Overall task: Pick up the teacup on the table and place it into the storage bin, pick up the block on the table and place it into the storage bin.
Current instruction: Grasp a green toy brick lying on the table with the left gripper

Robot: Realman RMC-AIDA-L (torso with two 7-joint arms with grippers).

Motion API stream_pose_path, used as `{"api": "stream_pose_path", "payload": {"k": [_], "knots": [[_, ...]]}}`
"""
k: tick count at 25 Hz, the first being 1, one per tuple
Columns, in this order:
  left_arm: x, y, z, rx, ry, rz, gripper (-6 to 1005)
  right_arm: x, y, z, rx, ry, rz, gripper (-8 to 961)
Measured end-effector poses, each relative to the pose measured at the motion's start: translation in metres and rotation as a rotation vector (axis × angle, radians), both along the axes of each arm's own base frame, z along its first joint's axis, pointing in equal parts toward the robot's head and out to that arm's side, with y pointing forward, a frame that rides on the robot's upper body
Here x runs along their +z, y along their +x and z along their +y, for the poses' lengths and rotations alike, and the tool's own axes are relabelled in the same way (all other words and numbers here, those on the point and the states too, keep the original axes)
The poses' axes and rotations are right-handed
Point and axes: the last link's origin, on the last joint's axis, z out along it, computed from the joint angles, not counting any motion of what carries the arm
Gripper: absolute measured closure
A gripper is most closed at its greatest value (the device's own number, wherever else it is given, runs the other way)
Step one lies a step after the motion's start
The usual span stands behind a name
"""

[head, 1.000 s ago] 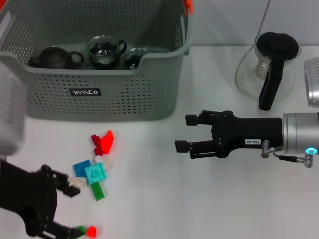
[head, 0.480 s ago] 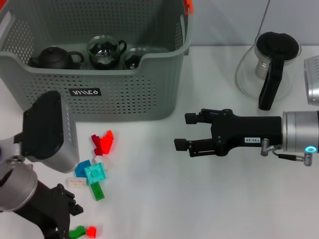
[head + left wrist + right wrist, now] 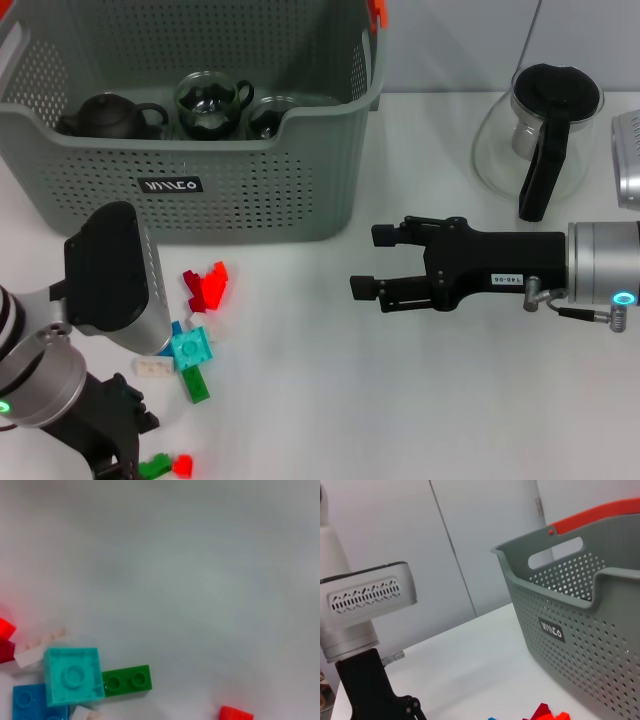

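Note:
The grey-green storage bin (image 3: 250,190) stands at the back left and also shows in the right wrist view (image 3: 580,610). Inside it are two glass teacups (image 3: 212,105) beside a dark teapot (image 3: 110,116). Loose blocks lie in front of the bin: red (image 3: 207,287), teal (image 3: 190,348), green (image 3: 196,383) and white (image 3: 155,366). In the left wrist view the teal block (image 3: 72,675) and green block (image 3: 127,680) lie close below the camera. My left gripper (image 3: 118,440) hangs at the front left beside the blocks. My right gripper (image 3: 372,262) hovers open and empty right of the bin.
A glass coffee pot with a black handle (image 3: 545,130) stands at the back right, with a silver object (image 3: 625,160) at the right edge. A small green block (image 3: 155,465) and a red one (image 3: 182,464) lie near the front edge by my left arm.
My left arm has swung in from the left, and its grey wrist housing now sits over the blue block beside the pile. The right arm and the blocks have not moved.

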Motion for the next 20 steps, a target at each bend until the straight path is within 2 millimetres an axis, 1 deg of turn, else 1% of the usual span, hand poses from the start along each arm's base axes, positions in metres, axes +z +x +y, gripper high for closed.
{"api": "stream_pose_path", "payload": {"k": [5, 16, 20], "knots": [[-0.0009, -0.0021, 0.0000, -0.002, 0.003, 0.010, 220, -0.0001, 0.0012, -0.0008, -0.005, 0.001, 0.001, 30], [-0.0040, -0.0009, -0.0017, -0.030, -0.006, 0.018, 283, 0.0005, 0.0012, -0.0003, -0.001, 0.005, 0.001, 37], [-0.0047, 0.0000, -0.0011, -0.035, -0.009, 0.019, 458, 0.0008, 0.0008, 0.0001, 0.000, 0.006, 0.001, 38]]}}
